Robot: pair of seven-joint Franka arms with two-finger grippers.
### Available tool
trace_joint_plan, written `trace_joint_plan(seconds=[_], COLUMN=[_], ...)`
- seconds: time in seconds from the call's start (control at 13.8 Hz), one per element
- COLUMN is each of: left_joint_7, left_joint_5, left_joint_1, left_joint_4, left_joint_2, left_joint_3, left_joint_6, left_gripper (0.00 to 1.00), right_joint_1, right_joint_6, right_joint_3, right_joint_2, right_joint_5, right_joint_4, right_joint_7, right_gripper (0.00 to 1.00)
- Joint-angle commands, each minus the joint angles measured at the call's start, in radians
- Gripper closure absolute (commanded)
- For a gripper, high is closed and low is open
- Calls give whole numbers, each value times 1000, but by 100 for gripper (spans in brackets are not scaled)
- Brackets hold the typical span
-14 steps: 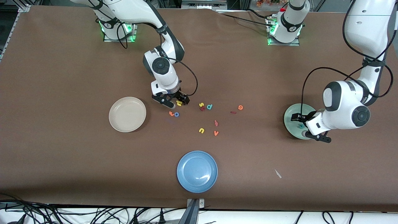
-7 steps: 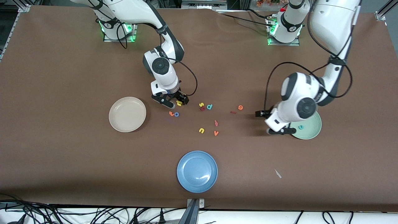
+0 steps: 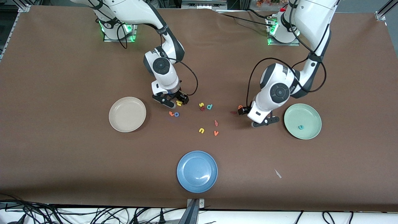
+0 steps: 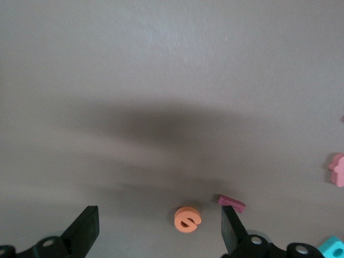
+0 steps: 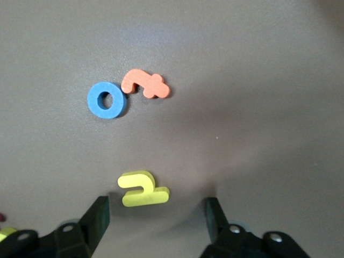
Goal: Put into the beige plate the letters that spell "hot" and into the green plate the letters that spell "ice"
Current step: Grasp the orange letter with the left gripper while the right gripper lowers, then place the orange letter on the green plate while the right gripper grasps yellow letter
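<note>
Plates: 3 total, i.e. 1 beige plate (image 3: 115,107), 1 green plate (image 3: 311,113), 1 blue plate (image 3: 189,161).

Foam letters: 12 total.
- Yellow x3: yellow h (image 3: 178,102), yellow s (image 3: 201,105), yellow u (image 3: 201,130).
- Orange x3: orange t (image 3: 171,113), orange e (image 3: 240,107), orange v (image 3: 216,133).
- Teal x2: teal d (image 3: 210,106), teal c (image 3: 300,127).
- Blue x1: blue o (image 3: 176,114).
- Red-ish x3: dark red i (image 3: 233,112), reddish f (image 3: 216,123), dark red letter (image 3: 202,109) by the s, shape unclear.

Misc: 1 white scrap (image 3: 277,173).

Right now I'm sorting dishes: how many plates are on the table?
3. The beige plate lies toward the right arm's end, the green plate toward the left arm's end, and the blue plate nearest the front camera. None seems hidden.
</note>
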Motion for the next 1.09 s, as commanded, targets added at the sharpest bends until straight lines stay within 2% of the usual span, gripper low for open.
trace_joint_plan(seconds=[0.0,0.14,0.29,0.43,0.51,0.58,0.65,0.72,0.8,1.01], left_joint_7=[-78,-83,-83,-72,-72,-72,-72,-70,-70,-70], left_joint_5=[-17,-13,-3,-1,-1,-1,-1,-1,-1,-1], left_joint_1=[-23,-31,-43,-43,-43,-45,-43,-45,-45,-51], left_joint_4=[-67,-74,-65,-65,-65,-63,-63,-63,-59,-57], left_joint_2=[-19,1,21,30,33,36,39,47,50,56], left_joint_3=[-21,-23,-23,-23,-23,-23,-23,-23,-23,-23], left_joint_6=[68,99,102,123,123,125,125,125,137,145], left_gripper=[0,1,16,24,43,48,49,58,60,78], right_joint_1=[1,-2,-4,-6,-7,-7,-12,-12,-12,-15], right_joint_6=[23,23,23,23,23,23,22,19,19,13], right_joint_3=[6,6,6,6,6,6,6,6,6,6], right_joint_2=[13,30,39,40,40,39,39,40,40,40], right_joint_5=[17,17,17,17,17,17,17,17,17,19], right_joint_4=[3,17,29,32,32,32,35,45,48,58], right_joint_7=[-16,-18,-18,-18,-18,-19,-21,-21,-27,-33], right_gripper=[27,27,27,27,28,28,28,29,31,31])
